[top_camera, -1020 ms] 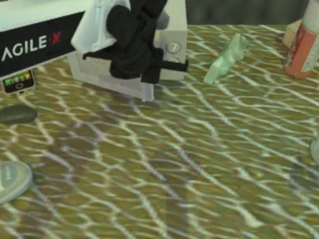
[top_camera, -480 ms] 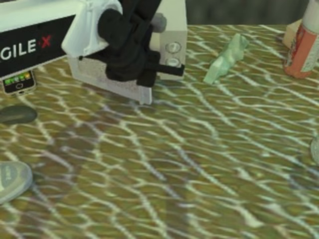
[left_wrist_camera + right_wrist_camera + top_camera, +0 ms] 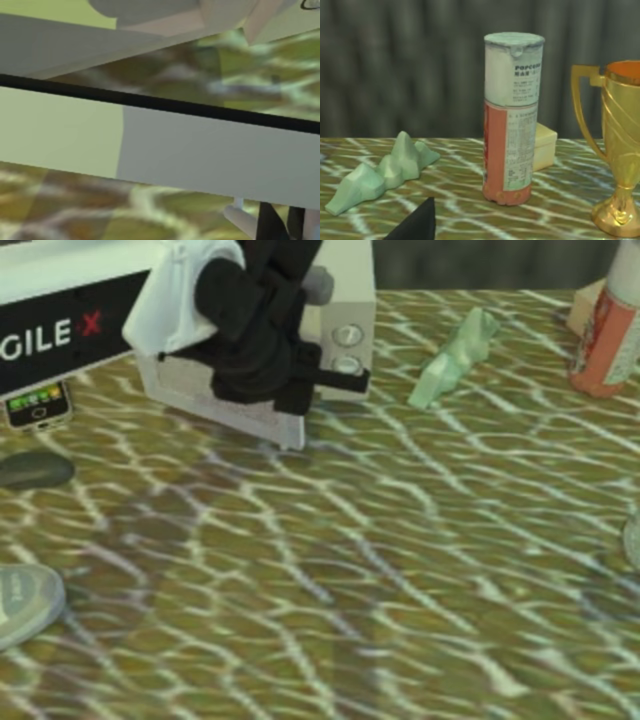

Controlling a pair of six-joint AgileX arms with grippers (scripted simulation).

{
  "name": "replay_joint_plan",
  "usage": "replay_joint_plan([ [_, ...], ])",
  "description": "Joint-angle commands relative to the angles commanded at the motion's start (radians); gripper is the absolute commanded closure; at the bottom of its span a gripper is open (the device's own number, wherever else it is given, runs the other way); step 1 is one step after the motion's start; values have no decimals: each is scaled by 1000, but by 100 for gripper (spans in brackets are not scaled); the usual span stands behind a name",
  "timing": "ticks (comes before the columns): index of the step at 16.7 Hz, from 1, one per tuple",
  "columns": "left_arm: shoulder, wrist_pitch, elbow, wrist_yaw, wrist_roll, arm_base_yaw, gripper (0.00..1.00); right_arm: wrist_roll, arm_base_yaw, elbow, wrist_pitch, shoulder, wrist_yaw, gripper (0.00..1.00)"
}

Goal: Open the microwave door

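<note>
Two arms belonged to the rig, though only the left one showed from above, stretched over the far-left part of the counter (image 3: 400,570). Starting at the left edge, one phone (image 3: 38,405) lay with its screen lit, one dark flat stone (image 3: 35,470) sat nearer, and one pale round dish (image 3: 25,602) lay nearer still. Next came the one microwave (image 3: 345,285) against the far edge, left of centre, with two silver knobs (image 3: 347,336) on its right panel. The microwave door (image 3: 230,418) stood partly swung out, its free edge angled toward the middle of the counter. The left claw (image 3: 300,375) sat right at that free edge; whether its fingers were apart or clamped on the panel I could not tell.

By my judgement the door was a stiff, light, hinged panel, likely smooth and slippery, so it should be gripped at the free edge and drawn along an arc, not straight out.

Farther right lay one pale green jagged lump (image 3: 455,358). By the far-right corner stood one orange-and-white canister (image 3: 511,117), one cream block (image 3: 544,146) and one gold trophy cup (image 3: 620,145). The right claw showed only a dark tip (image 3: 417,225) in its wrist view, so its state was unclear.
</note>
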Motion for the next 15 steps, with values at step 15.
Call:
replay_joint_plan([
  [15,-17,11,-23,19,24,2,100,0,0,0,0,0,0,0],
])
